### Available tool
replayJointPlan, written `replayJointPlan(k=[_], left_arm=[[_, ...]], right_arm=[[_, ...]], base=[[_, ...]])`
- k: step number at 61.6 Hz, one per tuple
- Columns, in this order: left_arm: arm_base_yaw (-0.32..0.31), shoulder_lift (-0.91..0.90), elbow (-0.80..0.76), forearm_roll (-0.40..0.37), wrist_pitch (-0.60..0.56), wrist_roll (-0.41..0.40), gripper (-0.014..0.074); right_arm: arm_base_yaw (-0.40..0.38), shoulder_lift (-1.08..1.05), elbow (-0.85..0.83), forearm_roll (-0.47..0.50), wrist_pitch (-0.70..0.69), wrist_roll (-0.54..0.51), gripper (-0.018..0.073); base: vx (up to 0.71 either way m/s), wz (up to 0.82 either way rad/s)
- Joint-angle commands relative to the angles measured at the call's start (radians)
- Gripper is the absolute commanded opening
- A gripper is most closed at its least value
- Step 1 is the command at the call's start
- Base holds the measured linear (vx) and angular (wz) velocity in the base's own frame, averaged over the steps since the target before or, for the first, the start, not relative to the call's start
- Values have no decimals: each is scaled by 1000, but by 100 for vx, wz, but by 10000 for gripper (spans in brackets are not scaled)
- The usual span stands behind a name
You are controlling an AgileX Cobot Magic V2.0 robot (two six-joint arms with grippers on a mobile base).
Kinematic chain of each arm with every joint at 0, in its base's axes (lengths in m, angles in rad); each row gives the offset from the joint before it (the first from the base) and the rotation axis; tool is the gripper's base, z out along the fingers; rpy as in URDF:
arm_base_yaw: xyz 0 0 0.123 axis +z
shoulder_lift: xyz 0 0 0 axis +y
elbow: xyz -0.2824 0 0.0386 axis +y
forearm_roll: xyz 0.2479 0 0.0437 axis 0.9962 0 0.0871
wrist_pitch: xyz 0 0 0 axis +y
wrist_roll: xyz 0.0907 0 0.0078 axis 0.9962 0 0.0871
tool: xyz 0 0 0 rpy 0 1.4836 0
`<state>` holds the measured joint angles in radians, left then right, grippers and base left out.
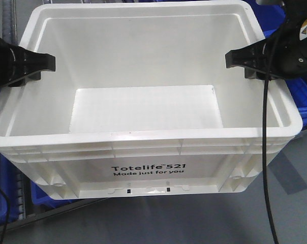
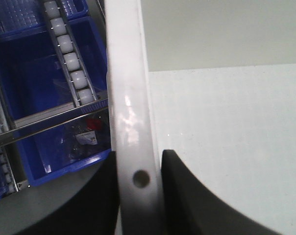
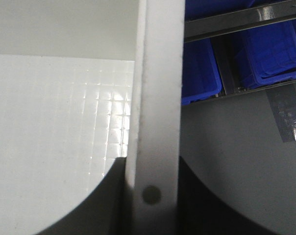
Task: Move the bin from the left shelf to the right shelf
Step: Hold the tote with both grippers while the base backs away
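Centre of frame: bin [image 1: 143, 170] fills front view, empty, print facing camera; blue bins [image 1: 6, 198] behind at lower left and right edge. Left hand [image 2: 138, 181] clamped across left rim, one finger each side; right hand [image 3: 150, 196] likewise on right rim. Risk: narrow rim pinch only. Uneven arm motion could tilt bin, let rim slip, or clip shelf rail [image 2: 50, 123].

Left end effector [image 2: 138, 164] clamped on the bin [image 2: 128, 98] rim
Blue bins [image 2: 25, 88] and a roller track [image 2: 68, 54] lie beside it.
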<state>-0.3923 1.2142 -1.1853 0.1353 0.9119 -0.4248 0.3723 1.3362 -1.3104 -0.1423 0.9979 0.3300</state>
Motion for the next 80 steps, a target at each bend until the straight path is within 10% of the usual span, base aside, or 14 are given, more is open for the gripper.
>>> replayJointPlan(k=[1,80], left_arm=[[0,-39,-42,39,-97,9,144],[0,-39,-42,39,-97,9,144]], right_arm=[[-5,-44,-41,-40,-115,0,-8],[-5,-44,-41,-39,-118,0,-8]], base=[[-3,-21],[0,-31]])
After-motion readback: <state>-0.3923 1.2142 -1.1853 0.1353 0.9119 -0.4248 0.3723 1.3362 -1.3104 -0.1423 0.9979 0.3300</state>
